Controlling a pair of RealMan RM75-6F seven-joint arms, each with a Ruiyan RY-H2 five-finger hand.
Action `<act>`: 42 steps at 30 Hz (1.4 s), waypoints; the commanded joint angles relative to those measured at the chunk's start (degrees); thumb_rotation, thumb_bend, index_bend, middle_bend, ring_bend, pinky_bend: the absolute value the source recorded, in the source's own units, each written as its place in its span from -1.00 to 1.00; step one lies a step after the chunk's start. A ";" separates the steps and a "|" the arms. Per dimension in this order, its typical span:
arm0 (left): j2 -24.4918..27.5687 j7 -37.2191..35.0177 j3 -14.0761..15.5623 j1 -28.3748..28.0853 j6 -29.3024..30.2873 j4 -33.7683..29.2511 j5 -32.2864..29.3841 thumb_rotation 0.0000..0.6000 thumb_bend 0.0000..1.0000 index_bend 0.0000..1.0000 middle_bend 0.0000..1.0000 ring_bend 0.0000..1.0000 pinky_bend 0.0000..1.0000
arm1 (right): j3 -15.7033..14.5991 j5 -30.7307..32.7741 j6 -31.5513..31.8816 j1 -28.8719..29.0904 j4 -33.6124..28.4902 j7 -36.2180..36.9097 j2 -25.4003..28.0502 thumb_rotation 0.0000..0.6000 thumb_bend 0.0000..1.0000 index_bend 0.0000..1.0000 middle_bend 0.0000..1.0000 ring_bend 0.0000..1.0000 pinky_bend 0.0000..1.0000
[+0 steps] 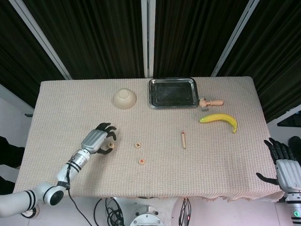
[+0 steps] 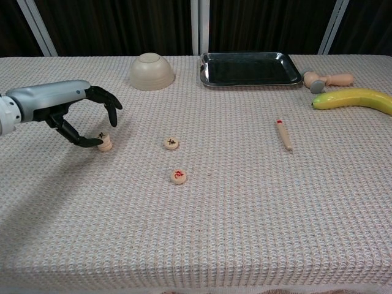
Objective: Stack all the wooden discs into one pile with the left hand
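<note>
A short pile of three wooden discs stands at the table's left, also seen in the head view. My left hand arches over it, fingers lifted and spread above the pile, the thumb tip low beside its left side. Two single discs lie to the right: one marked in black level with the pile, the other, marked in red, nearer the front. My right hand hangs past the table's right edge, fingers apart, holding nothing.
An upturned beige bowl and a dark metal tray stand at the back. A wooden-handled hammer and a banana lie at the back right. A small red-tipped wooden stick lies right of centre.
</note>
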 commanded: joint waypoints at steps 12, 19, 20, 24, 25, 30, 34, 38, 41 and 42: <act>-3.54 8.26 -4.04 -5.95 -2.95 -3.11 -5.58 1.00 -0.43 -0.21 -0.73 -1.00 -1.00 | -0.17 -0.25 -0.12 0.10 0.38 0.25 -0.54 1.00 -1.00 -1.00 -1.00 -1.00 -1.00; -8.43 10.20 -3.78 -7.36 -3.68 1.77 -8.26 1.00 -0.43 -0.24 -0.73 -1.00 -1.00 | -0.27 -0.41 0.13 -0.09 1.29 1.42 -0.67 1.00 -1.00 -1.00 -1.00 -1.00 -1.00; -8.90 10.31 -3.75 -7.44 -3.64 2.25 -8.38 1.00 -0.43 -0.24 -0.73 -1.00 -1.00 | -0.25 -0.40 0.17 -0.10 1.37 1.55 -0.71 1.00 -1.00 -1.00 -1.00 -1.00 -1.00; -10.23 10.65 -3.46 -7.88 -3.99 3.69 -8.61 1.00 -0.43 -0.24 -0.73 -1.00 -1.00 | -0.18 -0.33 0.24 -0.12 1.72 1.99 -0.79 1.00 -1.00 -1.00 -1.00 -1.00 -1.00; -10.56 10.64 -3.40 -8.00 -4.15 4.01 -8.68 1.00 -0.43 -0.24 -0.73 -1.00 -1.00 | -0.15 -0.24 0.19 -0.13 1.85 2.11 -0.82 1.00 -1.00 -1.00 -1.00 -1.00 -1.00; -12.02 10.28 -3.24 -8.51 -4.62 5.59 -8.45 1.00 -0.43 -0.25 -0.73 -1.00 -1.00 | -0.07 -0.14 0.10 -0.08 2.10 2.48 -0.84 1.00 -1.00 -1.00 -1.00 -1.00 -1.00; -13.04 9.40 -3.18 -8.76 -4.42 6.68 -7.33 1.00 -0.43 -0.25 -0.73 -1.00 -1.00 | -0.02 -0.07 0.02 -0.06 2.27 2.77 -0.80 1.00 -1.00 -1.00 -1.00 -1.00 -1.00; -13.88 8.79 -2.90 -9.17 -4.90 7.93 -6.45 1.00 -0.43 -0.24 -0.73 -1.00 -1.00 | -0.05 -0.01 -0.09 -0.05 2.46 3.03 -0.82 1.00 -1.00 -1.00 -1.00 -1.00 -1.00; -14.52 8.44 -2.77 -9.27 -4.94 8.81 -6.06 1.00 -0.43 -0.22 -0.73 -1.00 -1.00 | -0.06 -0.05 -0.03 -0.09 2.62 3.24 -0.84 1.00 -1.00 -1.00 -1.00 -1.00 -1.00; -14.69 8.49 -2.69 -9.31 -4.88 9.10 -5.88 1.00 -0.43 -0.21 -0.73 -1.00 -1.00 | -0.05 -0.04 -0.02 -0.10 2.66 3.29 -0.84 1.00 -1.00 -1.00 -1.00 -1.00 -1.00</act>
